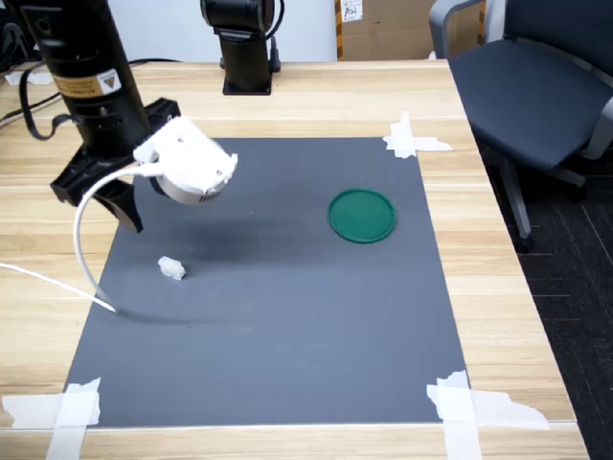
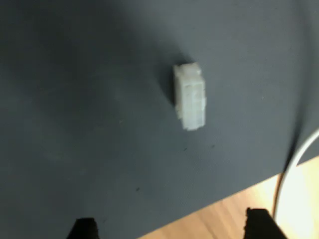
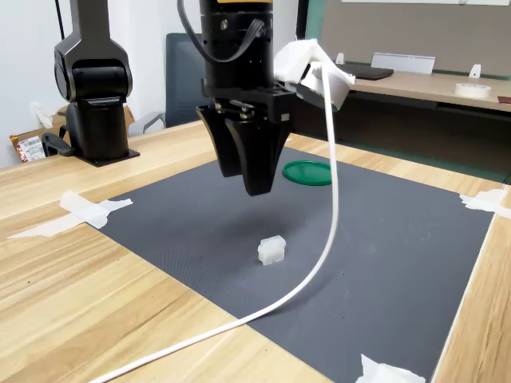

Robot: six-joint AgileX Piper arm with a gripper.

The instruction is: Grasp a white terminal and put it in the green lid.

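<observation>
In the first exterior view, the white terminal (image 1: 171, 268) lay on the dark grey mat (image 1: 287, 326), toward the first exterior view's left, well apart from the green lid (image 1: 362, 215), which sat flat on the mat toward the first exterior view's right. The gripper (image 1: 120, 206) hung above the mat's left part, near the terminal but not touching it, with a white wrist camera housing (image 1: 189, 163) beside it and a white cable (image 1: 84, 240) curving down to the mat edge. White tape strips (image 1: 414, 140) held the mat corners to the wooden table (image 1: 536, 326).

In the wrist view, the terminal (image 2: 190, 96) lay alone on the mat (image 2: 79, 99), blurred, ahead of the two dark fingertips (image 2: 83, 229), which stood far apart at the picture's edge; the jaws were spread and held nothing.

In the second exterior view, the gripper (image 3: 251, 179) pointed downward, above and just behind the terminal (image 3: 271, 250), clear of it. Whether the jaws were spread could not be told from this side. The green lid (image 3: 309, 172) lay farther back on the mat (image 3: 383, 263), and a second black arm base (image 3: 94, 96) stood on the table (image 3: 72, 279) at the second exterior view's left.
</observation>
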